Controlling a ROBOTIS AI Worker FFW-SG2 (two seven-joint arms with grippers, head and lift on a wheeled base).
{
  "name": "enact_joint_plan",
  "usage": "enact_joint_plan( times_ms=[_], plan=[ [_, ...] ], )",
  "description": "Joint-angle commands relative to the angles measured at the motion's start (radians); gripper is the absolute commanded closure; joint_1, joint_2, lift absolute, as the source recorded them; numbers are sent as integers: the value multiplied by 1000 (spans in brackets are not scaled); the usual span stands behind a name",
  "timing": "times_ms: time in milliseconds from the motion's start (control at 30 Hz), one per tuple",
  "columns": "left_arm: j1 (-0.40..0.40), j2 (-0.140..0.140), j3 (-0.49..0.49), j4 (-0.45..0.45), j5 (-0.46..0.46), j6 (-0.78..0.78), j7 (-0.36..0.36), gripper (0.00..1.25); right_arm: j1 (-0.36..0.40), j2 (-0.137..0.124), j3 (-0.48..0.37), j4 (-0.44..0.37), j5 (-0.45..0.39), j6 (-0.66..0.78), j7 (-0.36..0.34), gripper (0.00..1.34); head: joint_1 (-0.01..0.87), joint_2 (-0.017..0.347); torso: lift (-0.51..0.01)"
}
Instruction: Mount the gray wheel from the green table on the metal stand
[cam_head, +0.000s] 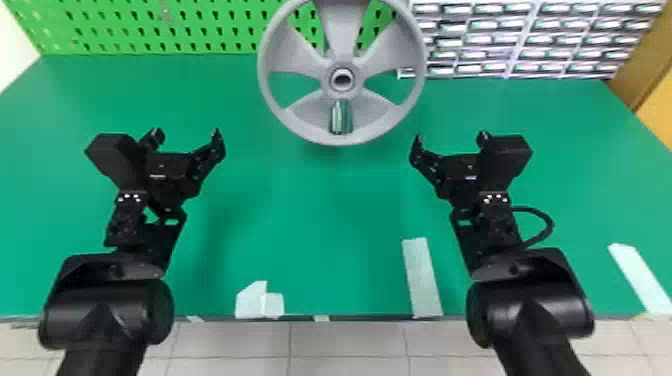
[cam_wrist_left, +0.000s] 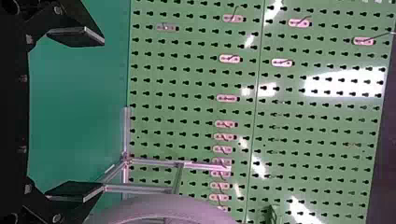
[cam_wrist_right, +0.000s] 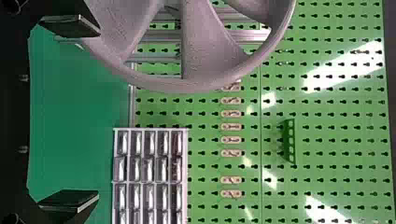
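From my remote seat I have both arms reaching in from the head view's bottom edge, my left arm (cam_head: 107, 310) and right arm (cam_head: 530, 310) nearly mirrored. My left gripper (cam_head: 187, 132) and right gripper (cam_head: 450, 136) sit well apart, each with its fingers spread wide.

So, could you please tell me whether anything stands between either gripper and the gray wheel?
Nothing visible does: in the head view, open space separates the left gripper and the right gripper from the wheel. The metal stand shows behind it.
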Motion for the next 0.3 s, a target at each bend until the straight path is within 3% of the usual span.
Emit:
enact_joint_plan(
  times_ms=[0, 267],
  plan=[
    [6, 0, -10, -1, 3, -9, 9, 183, 15, 2, -2, 0, -1, -14, 0, 85, 868, 52, -93],
    [17, 0, -18, -1, 11, -23, 34, 185, 27, 2, -16, -1, -1, -21, 0, 87, 868, 52, -93]
  ],
)
